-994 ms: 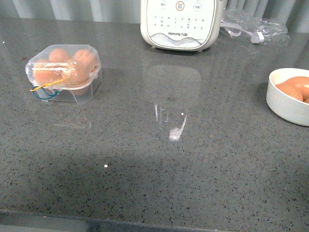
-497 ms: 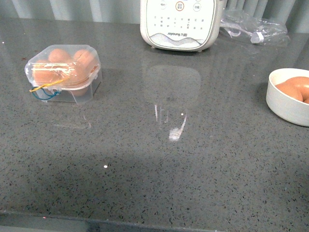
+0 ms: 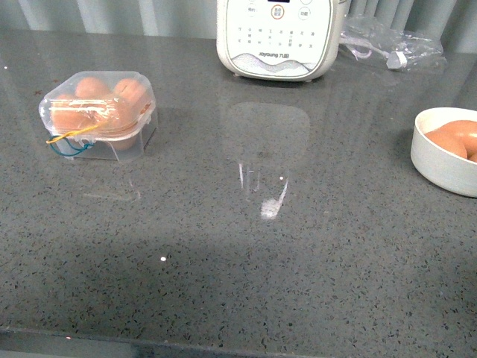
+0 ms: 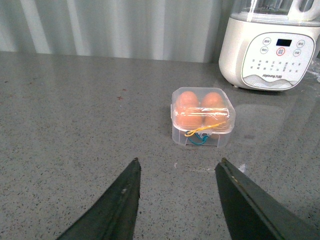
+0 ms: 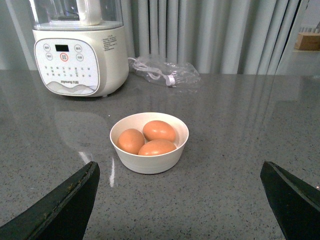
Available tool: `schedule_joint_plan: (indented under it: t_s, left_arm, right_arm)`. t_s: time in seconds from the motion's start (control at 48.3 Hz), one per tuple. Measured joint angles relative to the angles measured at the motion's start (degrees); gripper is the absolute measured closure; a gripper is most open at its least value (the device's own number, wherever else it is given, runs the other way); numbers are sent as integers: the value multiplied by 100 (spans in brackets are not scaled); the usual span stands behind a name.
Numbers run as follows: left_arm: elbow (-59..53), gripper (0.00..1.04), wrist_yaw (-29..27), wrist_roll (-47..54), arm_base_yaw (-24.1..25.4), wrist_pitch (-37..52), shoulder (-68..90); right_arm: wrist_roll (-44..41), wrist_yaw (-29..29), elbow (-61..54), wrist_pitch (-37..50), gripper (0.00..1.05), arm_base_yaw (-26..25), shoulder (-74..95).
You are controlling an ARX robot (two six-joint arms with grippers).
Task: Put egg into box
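Observation:
The box (image 3: 98,112) is a clear plastic egg case with its lid down, yellow and blue bands at its front and brown eggs inside; it stands at the table's left. It also shows in the left wrist view (image 4: 202,116), ahead of my open, empty left gripper (image 4: 177,165). Three brown eggs (image 5: 149,138) lie in a round white bowl (image 5: 150,161) in the right wrist view, ahead of my wide-open, empty right gripper (image 5: 180,167). The bowl (image 3: 440,160) sits at the front view's right edge. Neither gripper shows in the front view.
A white Joyoung kitchen appliance (image 3: 279,37) stands at the back centre. A clear plastic bag with a cable (image 3: 391,45) lies to its right. The grey speckled counter (image 3: 246,261) ends at a front edge near the bottom of the front view.
The front view has shifted slightly: the appliance, bag and bowl sit a little lower in the picture than before. Nothing on the table has moved.

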Motion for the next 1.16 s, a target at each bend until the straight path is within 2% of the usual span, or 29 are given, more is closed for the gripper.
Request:
schedule_joint_plan:
  t_s: [0.29,0.331,0.393,1.16]
  left_arm:
    - [0,7,0,0,0,0,0]
    - [0,5,0,2,0,0,0]
    - [0,8,0,2,0,0,0]
    - [0,7,0,2,0,0,0]
  right_arm:
    - [0,0,0,0,7,0,0]
    - [0,0,0,0,7,0,0]
    - [0,0,0,0,7,0,0]
    - [0,0,0,0,7,0,0]
